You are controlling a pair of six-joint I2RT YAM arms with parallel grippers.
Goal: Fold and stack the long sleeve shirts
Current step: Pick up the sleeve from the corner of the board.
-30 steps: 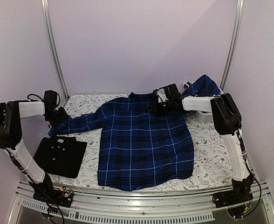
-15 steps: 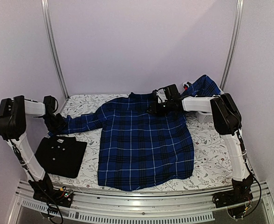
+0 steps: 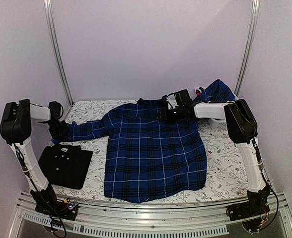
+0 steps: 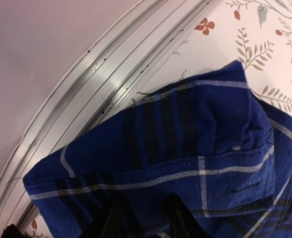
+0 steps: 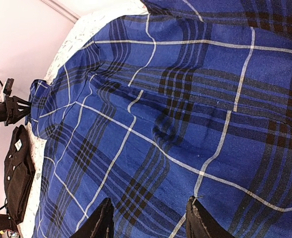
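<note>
Nearest to you, along the metal rail [image 3: 151, 225] where both arms are bolted, the black shirt [image 3: 64, 164] lies folded into a neat square on the left of the flowered table cover [image 3: 225, 173]. Just right of it, the plaid shirt [image 3: 153, 153] lies spread flat in the middle of the table, hem towards you and collar away.

Its left sleeve [image 3: 86, 131] runs out flat to the left, passing just behind the black shirt without touching it. Your left gripper [image 3: 60, 130] sits at that sleeve's cuff, close to the table's left edge. From the left wrist, the cuff fills the space between the two dark fingers [image 4: 178, 218] and the edge rail [image 4: 86, 84] is close behind it. The jaws are partly closed around the cloth, but you cannot tell whether they are pinching it.

Further back, your right gripper [image 3: 165, 116] hovers low over the shirt's upper back, beside the collar. From the right wrist, its fingers [image 5: 102, 220] stand about half apart with the plaid lying flat beyond them and no cloth held.

Behind that arm, a white basket [image 3: 216, 123] stands at the far right corner. The right sleeve [image 3: 218, 91] is draped up over it, and the right forearm crosses in front of both.
</note>
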